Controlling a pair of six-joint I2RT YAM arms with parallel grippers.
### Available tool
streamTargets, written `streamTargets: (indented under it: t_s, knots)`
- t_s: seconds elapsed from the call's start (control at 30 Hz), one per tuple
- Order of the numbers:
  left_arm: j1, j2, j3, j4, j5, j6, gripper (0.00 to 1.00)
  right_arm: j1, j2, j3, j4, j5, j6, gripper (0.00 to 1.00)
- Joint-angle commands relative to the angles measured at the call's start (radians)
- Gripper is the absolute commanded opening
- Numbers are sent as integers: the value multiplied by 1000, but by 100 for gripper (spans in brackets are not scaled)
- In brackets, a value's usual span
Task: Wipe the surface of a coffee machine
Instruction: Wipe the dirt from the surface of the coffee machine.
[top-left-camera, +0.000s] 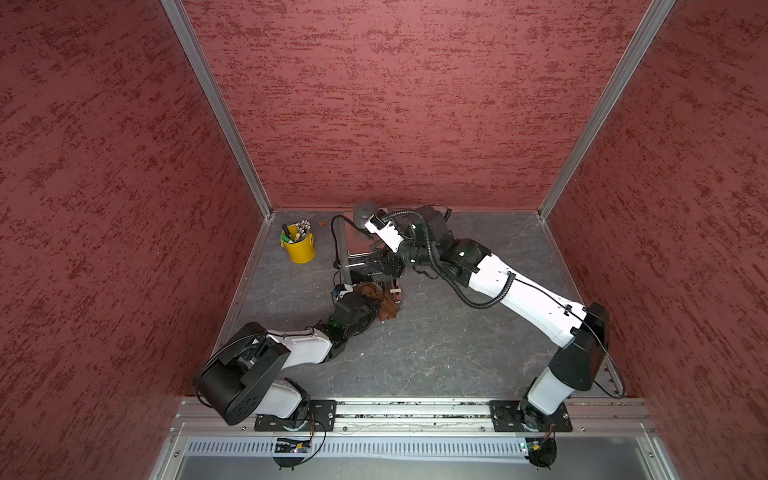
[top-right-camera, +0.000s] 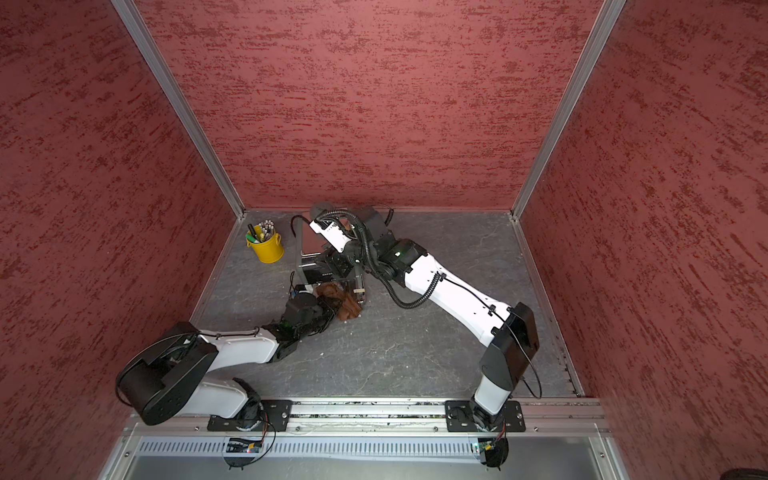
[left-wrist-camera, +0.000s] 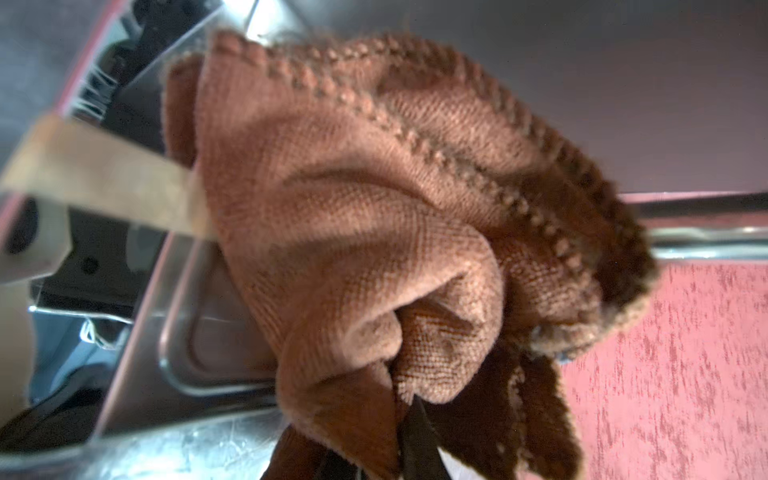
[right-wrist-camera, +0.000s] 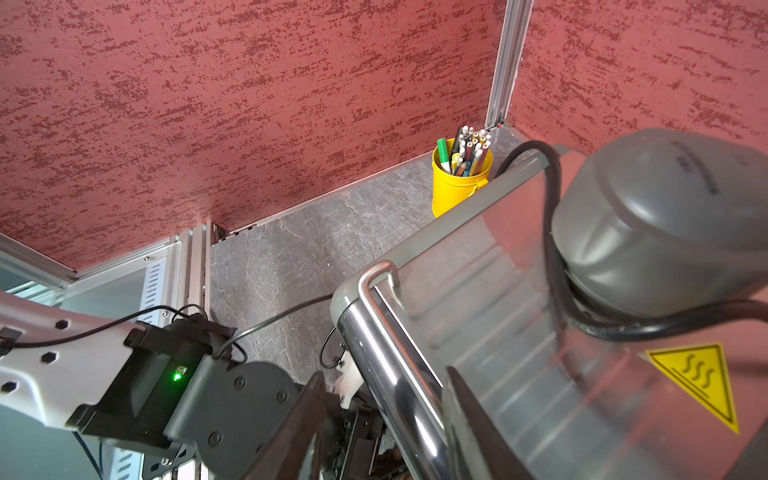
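my left gripper (left-wrist-camera: 409, 444) is clamped on the brown cloth (left-wrist-camera: 374, 208). coffee machine (top-left-camera: 353, 245) stands just ahead of my fingertips and rises above them. its drip tray (left-wrist-camera: 199, 332) runs crosswise behind the cloth. my right gripper (right-wrist-camera: 386, 374) straddles the chrome rail (right-wrist-camera: 376, 274), clamping unclear. judgement: left arm wipes, sideways.

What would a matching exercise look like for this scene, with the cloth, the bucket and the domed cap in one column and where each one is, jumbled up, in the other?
Column one
1. brown cloth
2. yellow bucket
3. grey domed cap

Column two
A. sitting on top of the coffee machine
B. standing on the table, apart from the machine, full of pens
C. clamped in the shut left pincer

Pairs: 1-C, 2-B, 3-A
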Motion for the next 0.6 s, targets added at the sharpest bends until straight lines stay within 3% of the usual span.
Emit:
streamTargets:
  t_s: [0.0, 0.37, 0.57]
  knots:
    - [-34, 25, -5, -56, -85, -85, 0, 20, 2, -48, -165, -48, 14, 45]
    - [-168, 203, 13, 194, -260, -264, 0, 19, -17, -69, -186, -61, -14, 45]
    - [-183, 351, 15, 406, -270, -335, 0, 19, -28, -85, -168, -77, -4, 45]
